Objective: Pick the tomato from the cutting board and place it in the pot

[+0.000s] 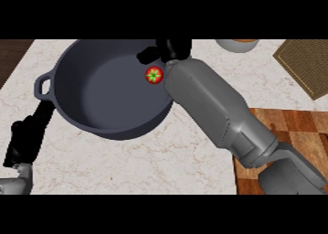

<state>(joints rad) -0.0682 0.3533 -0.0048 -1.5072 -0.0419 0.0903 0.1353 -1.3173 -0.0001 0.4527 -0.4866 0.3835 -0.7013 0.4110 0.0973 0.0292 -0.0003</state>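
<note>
**Red tomato in the pot, already released**

Marble-patterned tabletop (159,155) fills the lower part of the head view. Nearest, at the lower left edge, the left hand (26,137) rests upright beside the pot, black fingers straight and relaxed, holding nothing. At the lower right, the wooden cutting board (294,128) lies under the right forearm, and no tomato sits on the part of it that shows.

Farther in, the grey forearm runs up and left across the tabletop to the pot's right rim. The dark blue-grey pot (105,91) is wide and shallow-looking, with a loop handle on its left side. The tomato (154,75), red with a green star-shaped top, shows just inside the pot's right wall, at the finger end of the right hand (167,50). The hand's black fingers curl above the tomato; they no longer hold it.

Judged from this, the carry is done and the placing step is all but done. The next move calls for lifting the hand out.

Farthest, a pale bowl (237,44) and a woven mat (308,68) sit at the top right, well apart. Nothing blocks the way out; only the pot's rim lies close to the wrist on withdrawal.
</note>
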